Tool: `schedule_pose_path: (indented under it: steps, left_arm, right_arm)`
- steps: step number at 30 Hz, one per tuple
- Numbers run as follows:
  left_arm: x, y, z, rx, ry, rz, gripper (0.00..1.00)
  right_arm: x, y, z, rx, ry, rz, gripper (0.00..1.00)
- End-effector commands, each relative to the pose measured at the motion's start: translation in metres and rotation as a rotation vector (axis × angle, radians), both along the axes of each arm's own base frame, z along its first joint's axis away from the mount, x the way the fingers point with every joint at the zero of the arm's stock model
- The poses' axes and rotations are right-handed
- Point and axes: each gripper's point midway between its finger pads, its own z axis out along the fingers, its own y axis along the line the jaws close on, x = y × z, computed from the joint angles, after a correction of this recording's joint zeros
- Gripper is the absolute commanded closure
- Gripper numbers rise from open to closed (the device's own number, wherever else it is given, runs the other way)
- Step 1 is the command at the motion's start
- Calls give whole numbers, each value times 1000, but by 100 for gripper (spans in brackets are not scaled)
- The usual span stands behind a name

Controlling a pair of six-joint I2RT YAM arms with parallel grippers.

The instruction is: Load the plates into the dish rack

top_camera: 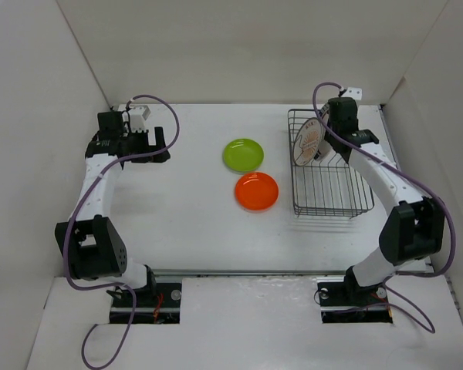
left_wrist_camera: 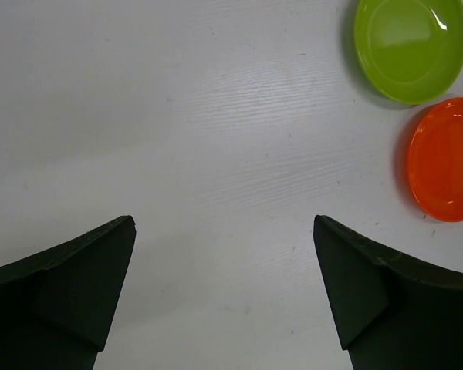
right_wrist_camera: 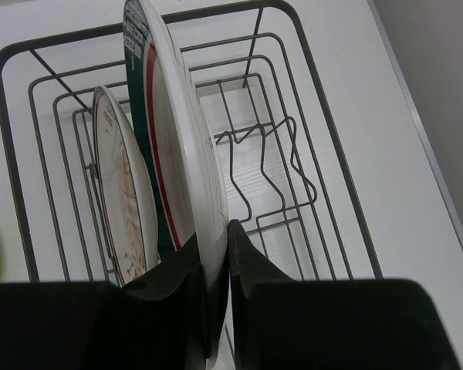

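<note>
The right gripper (right_wrist_camera: 214,237) pinched the rimmed plate (right_wrist_camera: 170,116) by its edge, upright in the rack (right_wrist_camera: 324,154) beside the small plate (right_wrist_camera: 123,200), while the left gripper (left_wrist_camera: 222,225) hung spread and empty near the green plate (left_wrist_camera: 409,46) and orange plate (left_wrist_camera: 446,158) on the table (left_wrist_camera: 177,116), both seemingly stiff, glossy, slippery and best taken by the rim.

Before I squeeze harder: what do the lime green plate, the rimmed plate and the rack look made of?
The lime green plate: likely plastic, uniform colour, glossy highlight. The rimmed plate: glazed ceramic or melamine, unclear; smooth white sheen, printed green and red bands. The dish rack: thin metal wire, dark grey matte coat.
</note>
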Motion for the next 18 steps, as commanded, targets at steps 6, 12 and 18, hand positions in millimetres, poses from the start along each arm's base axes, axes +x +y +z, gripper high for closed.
schedule_pose_path:
  steps: [6, 12, 18]
  left_arm:
    - [0, -4, 3, -6, -17, -23, 0]
    - [0, -4, 3, -6, -17, -23, 0]
    - [-2, -4, -1, -7, -8, -23, 0]
  right_arm:
    - [7, 1, 8, -8, -51, -27, 63]
    - [9, 1, 15, -6, -61, -27, 53]
    - [1, -10, 45, -14, -107, -67, 34]
